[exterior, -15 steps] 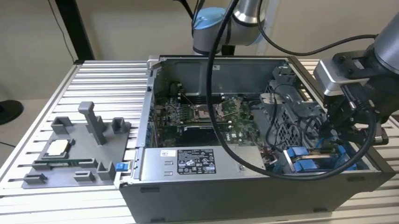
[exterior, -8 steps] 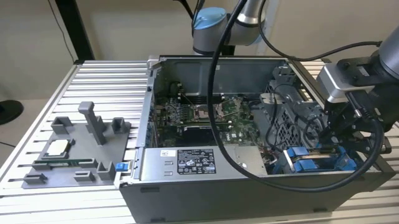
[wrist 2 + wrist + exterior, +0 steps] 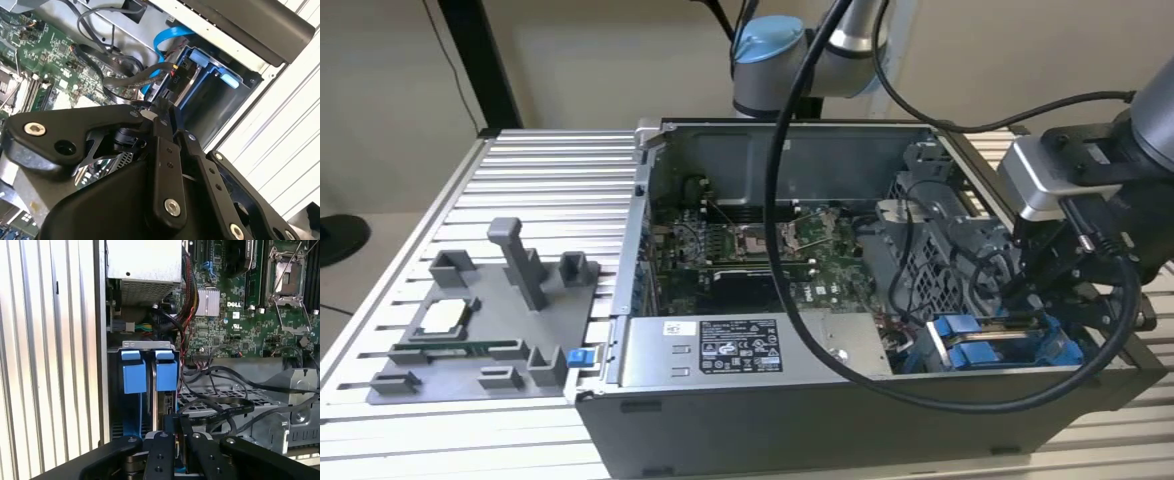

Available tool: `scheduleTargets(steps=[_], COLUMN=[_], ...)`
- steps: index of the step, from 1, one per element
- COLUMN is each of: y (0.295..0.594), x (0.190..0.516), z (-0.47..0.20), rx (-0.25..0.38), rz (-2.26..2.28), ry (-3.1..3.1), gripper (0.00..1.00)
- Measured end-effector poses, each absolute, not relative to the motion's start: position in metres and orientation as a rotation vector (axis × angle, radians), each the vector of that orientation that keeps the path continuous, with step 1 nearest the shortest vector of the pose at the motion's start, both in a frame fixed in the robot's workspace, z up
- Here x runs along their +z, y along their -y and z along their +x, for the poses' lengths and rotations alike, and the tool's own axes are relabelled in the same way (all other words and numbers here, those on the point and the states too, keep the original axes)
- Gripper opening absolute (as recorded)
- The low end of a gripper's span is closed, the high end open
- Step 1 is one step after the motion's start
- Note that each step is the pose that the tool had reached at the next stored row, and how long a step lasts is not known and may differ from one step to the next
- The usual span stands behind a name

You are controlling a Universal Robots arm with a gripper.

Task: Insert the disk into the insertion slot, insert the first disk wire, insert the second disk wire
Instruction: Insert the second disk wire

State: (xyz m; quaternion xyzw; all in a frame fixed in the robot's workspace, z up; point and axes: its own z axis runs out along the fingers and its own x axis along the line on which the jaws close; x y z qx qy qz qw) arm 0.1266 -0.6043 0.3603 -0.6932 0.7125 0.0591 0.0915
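Exterior view, case: an open computer case [image 3: 854,400] lies on a slatted metal table [image 3: 520,190], its motherboard [image 3: 761,250] facing up and a grey labelled power-supply box [image 3: 720,350] along its near wall.
Exterior view, arm: the robot arm [image 3: 1081,170] reaches in from the exterior view's right, with the gripper [image 3: 1023,318] lowered into the near corner of the case on that side.
Exterior view, disk: the disk [image 3: 987,345] sits in that corner, seen as the blue tabs of its caddy; it is already down inside the bay, just below the gripper.
Exterior view, tray: a grey fixture tray [image 3: 480,330] rests on the table at the exterior view's left, well apart from the case.
First wrist view, disk: two blue caddy tabs [image 3: 150,372] stand side by side at the bay's open end; the disk's long axis runs from these tabs back towards the gripper, parallel to the case wall.
First wrist view, cable: a flat black cable [image 3: 220,412] curves from the drive cage towards the fingertips.
First wrist view, gripper: the fingers [image 3: 161,455] are drawn close together at the disk's rear edge.
Second wrist view, gripper: the fingertips are pressed together, pinching a small black connector [image 3: 161,107] at the end of the dark cable [image 3: 125,80].
Second wrist view, disk: the blue caddy frame [image 3: 200,75] sits in the bay just beyond the fingertips, with a blue ribbon cable [image 3: 167,37] looping above it.
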Motion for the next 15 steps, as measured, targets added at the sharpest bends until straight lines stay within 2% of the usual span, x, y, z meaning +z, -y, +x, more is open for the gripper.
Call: scheduleTargets(steps=[15], y=[0.603], x=[0.343], z=[0.133], rx=[0.197], rz=[-2.002], ry=[-2.191], gripper=[0.00])
